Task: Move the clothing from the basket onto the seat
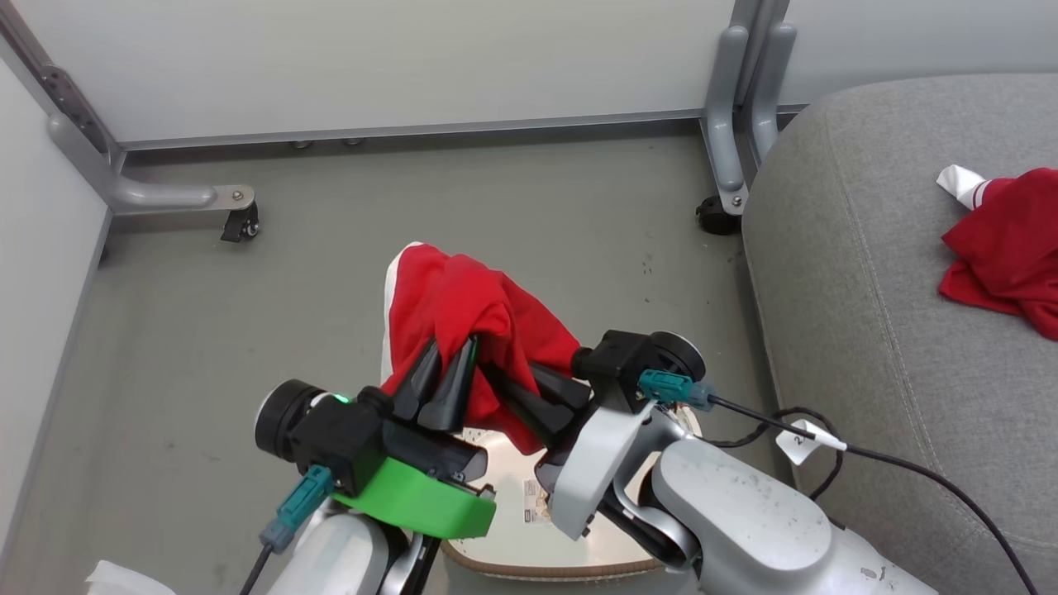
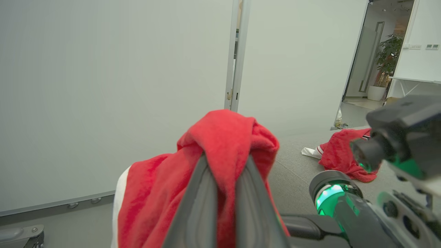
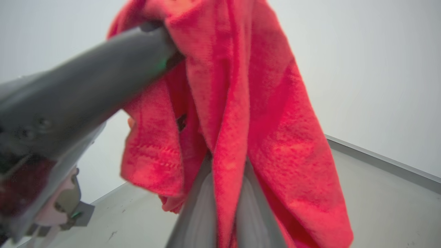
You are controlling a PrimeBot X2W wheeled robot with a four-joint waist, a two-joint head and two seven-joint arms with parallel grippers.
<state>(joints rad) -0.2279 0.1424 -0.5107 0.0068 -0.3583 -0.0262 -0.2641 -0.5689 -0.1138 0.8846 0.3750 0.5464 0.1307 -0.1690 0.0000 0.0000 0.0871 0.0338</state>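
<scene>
Grey floor (image 1: 248,330) stretches ahead of us to pale partition panels (image 1: 372,58) on metal feet, with a black caster (image 1: 241,225) at ten o'clock in the head view. Near seven o'clock our left gripper (image 1: 453,351) points toward twelve, its two dark fingers pressed together on a fold of the red garment (image 1: 463,302). In our left wrist view that cloth bunches over both fingertips. The garment is lifted at the centre of the head view, with white trim down its nine o'clock edge. Our right gripper (image 1: 517,384) reaches in from five o'clock, fingers aimed toward ten, and is likewise clamped on the same garment lower down. Our right wrist view shows red cloth running down between its closed fingers. Below both grippers, at six o'clock, sits the basket (image 1: 545,570), cream inside with a brown woven rim and a paper label (image 1: 537,500) on its bottom. We cannot tell whether the garment's hem touches it. At three o'clock lies the grey seat (image 1: 868,289), and a second red garment (image 1: 1012,248) with a white striped cuff rests on it at two o'clock.
</scene>
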